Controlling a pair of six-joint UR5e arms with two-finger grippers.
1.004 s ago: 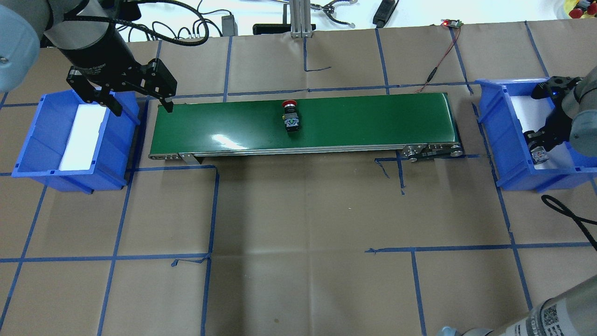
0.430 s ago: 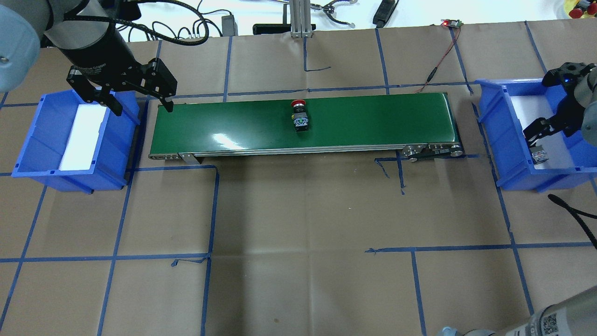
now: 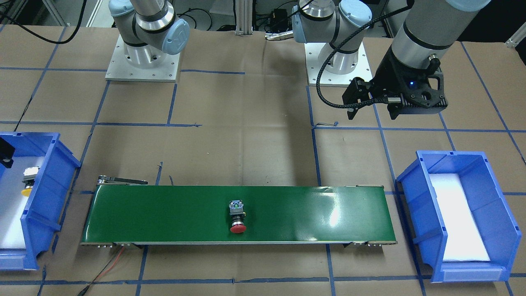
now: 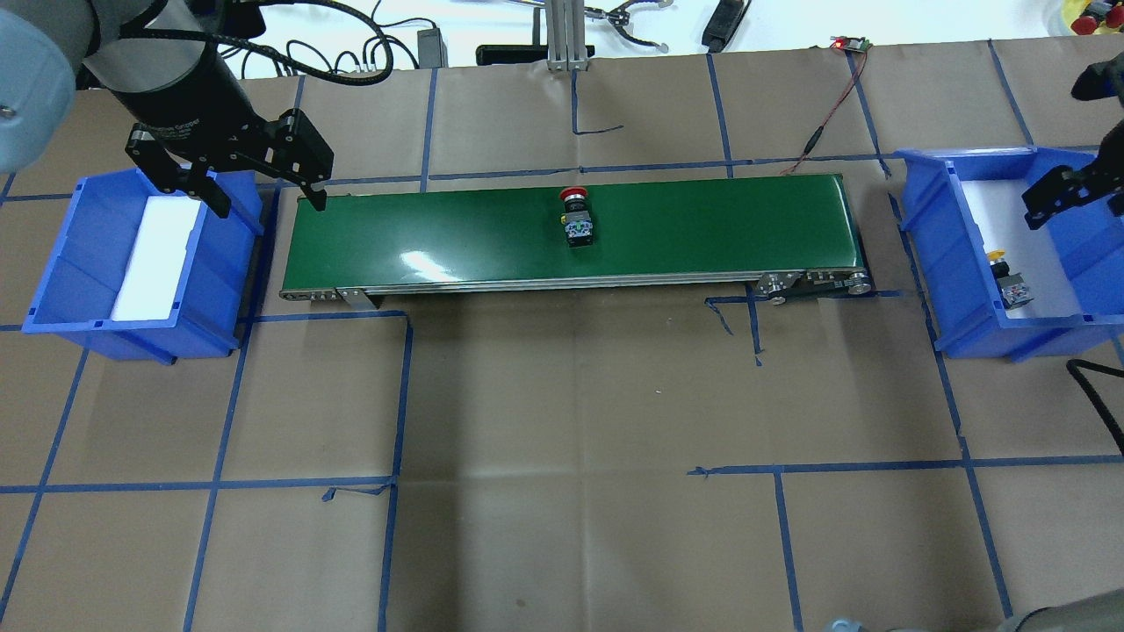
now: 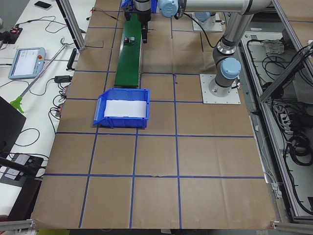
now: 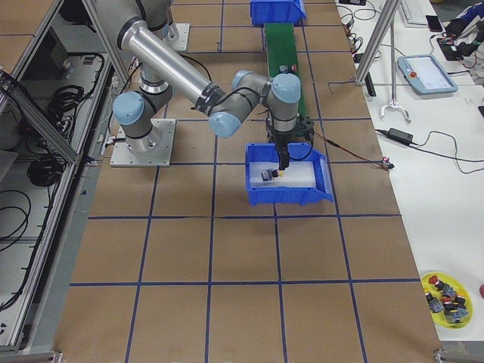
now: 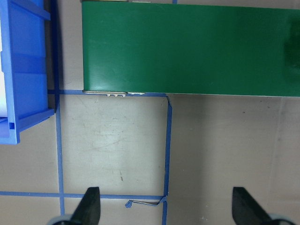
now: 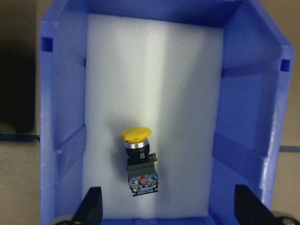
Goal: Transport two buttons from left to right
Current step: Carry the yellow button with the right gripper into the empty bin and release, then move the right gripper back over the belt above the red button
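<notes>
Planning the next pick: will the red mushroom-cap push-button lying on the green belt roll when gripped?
Lying sideways, the red mushroom-cap push-button may pivot on its round cap if nudged. Its boxy grey contact block probably resists rolling and offers flat grip faces. It looks rigid.

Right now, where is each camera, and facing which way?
Front: across the table, facing the robot; bases, left gripper.
Overhead: behind the robot, looking down; same gripper.
Left side: table's end, along the belt; left arm nearest.
Right side: opposite end; right arm nearest.
Left wrist: down at belt's end; own fingers.
Right wrist: down into bin, yellow button; own fingers.
Shared: front and overhead both show the belt's red button.
</notes>
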